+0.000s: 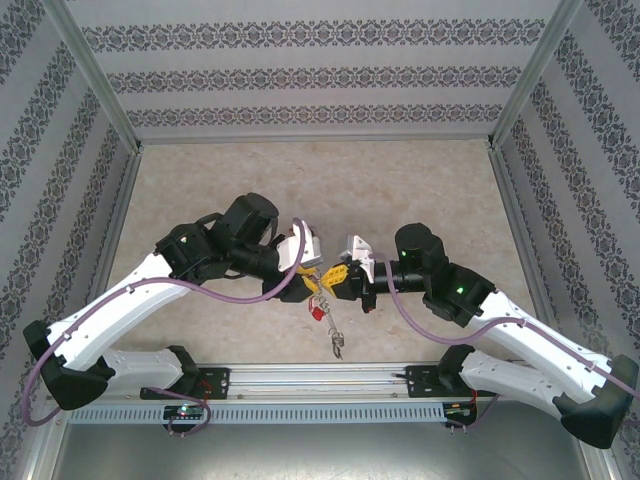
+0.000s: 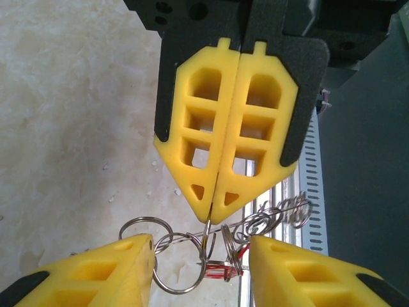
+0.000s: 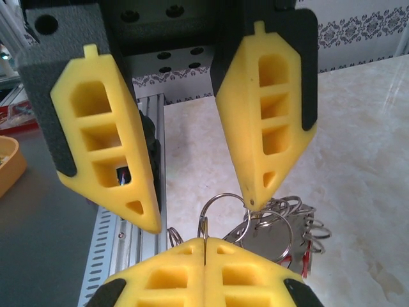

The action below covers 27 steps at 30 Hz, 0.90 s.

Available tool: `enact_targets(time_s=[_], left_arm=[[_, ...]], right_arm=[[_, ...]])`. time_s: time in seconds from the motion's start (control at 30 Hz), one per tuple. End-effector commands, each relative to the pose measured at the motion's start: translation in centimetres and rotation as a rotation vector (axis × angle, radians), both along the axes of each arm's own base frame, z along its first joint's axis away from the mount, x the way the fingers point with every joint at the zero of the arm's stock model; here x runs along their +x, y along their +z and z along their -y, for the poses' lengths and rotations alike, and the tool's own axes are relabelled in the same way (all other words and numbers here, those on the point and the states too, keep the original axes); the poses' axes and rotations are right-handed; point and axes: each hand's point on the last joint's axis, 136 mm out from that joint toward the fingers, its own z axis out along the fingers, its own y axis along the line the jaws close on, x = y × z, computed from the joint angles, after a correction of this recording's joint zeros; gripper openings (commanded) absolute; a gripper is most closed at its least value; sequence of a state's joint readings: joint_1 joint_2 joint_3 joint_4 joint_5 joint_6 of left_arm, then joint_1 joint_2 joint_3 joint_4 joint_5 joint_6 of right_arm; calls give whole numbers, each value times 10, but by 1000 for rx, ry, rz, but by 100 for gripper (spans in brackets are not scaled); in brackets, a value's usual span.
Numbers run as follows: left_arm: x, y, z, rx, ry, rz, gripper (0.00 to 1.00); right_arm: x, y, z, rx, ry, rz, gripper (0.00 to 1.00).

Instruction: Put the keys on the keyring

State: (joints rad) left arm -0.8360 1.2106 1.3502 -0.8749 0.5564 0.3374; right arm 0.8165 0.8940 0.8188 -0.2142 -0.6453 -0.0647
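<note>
- Running along the near edge of the table, a metal rail spans the gap between the two arm bases.
- Just past the rail lies the loose end of the keys. In the top view the bunch is a narrow string with its long axis running near to far. The loose end points at the rail and leans slightly right, and the upper end sits at the fingertips.
- It is not clear whether that loose end touches the table.
- A red tag sits partway up the bunch, just below the fingertips.
- At the top of the bunch, the keyring is a thin grey loop tangled with smaller rings. The left wrist view shows the loop between the two yellow fingers.
- The right gripper is fully closed, its tips pinching the thin wire of the keyring. It reaches in from the right, pointing left.
- The left gripper faces it tip to tip from the left. Its jaws stand apart with nothing clamped between them. One fingertip is right at the keyring, though contact cannot be confirmed.
- Beyond the grippers the pale table stretches to the patterned back wall.
</note>
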Motion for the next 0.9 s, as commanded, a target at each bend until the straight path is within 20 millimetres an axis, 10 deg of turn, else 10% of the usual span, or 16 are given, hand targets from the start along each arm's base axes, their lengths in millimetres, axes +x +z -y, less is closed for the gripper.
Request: enact_targets(time_s=[0.0, 0.5, 0.87], left_arm=[[2, -4, 4, 13, -22, 33, 41], [-3, -15, 10, 71, -49, -2, 1], [-5, -15, 8, 81, -59, -3, 0]], right_arm=[[-8, 29, -5, 69, 50, 80, 0], [-4, 27, -4, 71, 30, 95, 0], [1, 26, -3, 66, -5, 98, 0]])
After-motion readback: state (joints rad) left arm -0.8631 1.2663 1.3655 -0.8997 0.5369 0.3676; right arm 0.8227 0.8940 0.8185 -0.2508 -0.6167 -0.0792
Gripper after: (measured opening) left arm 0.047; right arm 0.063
